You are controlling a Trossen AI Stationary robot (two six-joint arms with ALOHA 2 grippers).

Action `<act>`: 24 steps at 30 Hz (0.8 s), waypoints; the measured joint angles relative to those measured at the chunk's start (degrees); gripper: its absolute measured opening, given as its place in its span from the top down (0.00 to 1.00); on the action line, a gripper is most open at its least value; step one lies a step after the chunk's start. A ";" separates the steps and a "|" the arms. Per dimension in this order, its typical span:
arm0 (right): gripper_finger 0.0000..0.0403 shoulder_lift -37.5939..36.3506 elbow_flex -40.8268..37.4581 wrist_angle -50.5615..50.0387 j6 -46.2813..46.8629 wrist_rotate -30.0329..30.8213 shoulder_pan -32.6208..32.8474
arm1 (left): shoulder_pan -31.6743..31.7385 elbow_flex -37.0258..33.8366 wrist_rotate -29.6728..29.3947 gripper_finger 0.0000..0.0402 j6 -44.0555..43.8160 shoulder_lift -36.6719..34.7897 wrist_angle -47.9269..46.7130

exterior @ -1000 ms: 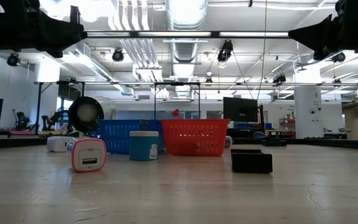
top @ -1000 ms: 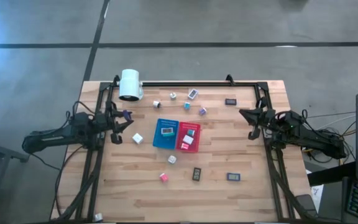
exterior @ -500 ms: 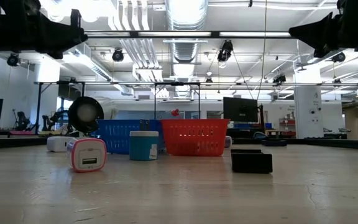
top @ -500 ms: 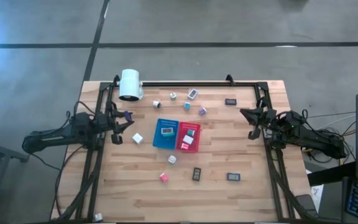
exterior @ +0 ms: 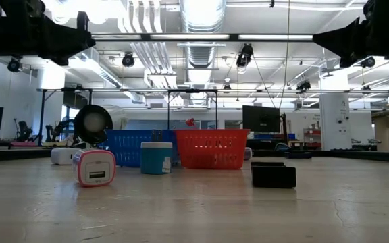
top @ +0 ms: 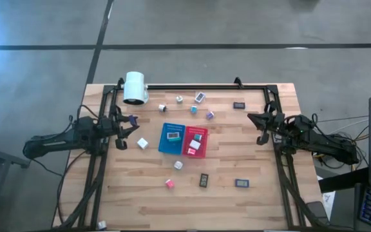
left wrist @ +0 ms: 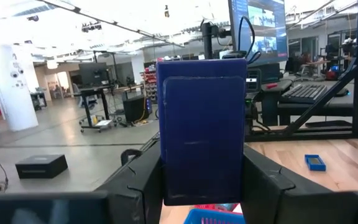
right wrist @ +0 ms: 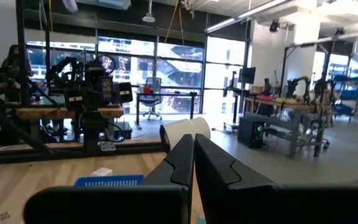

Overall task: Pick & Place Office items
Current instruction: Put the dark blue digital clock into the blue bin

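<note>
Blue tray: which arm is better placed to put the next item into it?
Left. The left gripper holds a dark blue flat item and sits on the blue tray's side. The right gripper is shut on nothing, beyond the red tray.

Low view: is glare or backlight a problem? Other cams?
Low view: ceiling lamps glare along the top, but the pink-and-white cube is well lit. High view: wooden table evenly lit. Left wrist view: dark blue flat rectangle, held by fingers of the left gripper, blocks the centre.
</note>
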 joint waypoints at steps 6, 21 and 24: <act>0.98 0.01 -0.01 1.46 0.35 0.09 0.02 | 0.00 0.00 0.00 0.62 -1.04 0.00 -1.23; 0.98 1.56 -0.05 1.58 -0.34 0.17 0.02 | -0.01 0.00 0.00 0.62 -0.61 0.00 -1.76; 0.98 1.83 -0.05 1.99 -0.34 0.17 0.02 | -0.01 0.00 0.01 0.62 -0.61 0.00 -1.77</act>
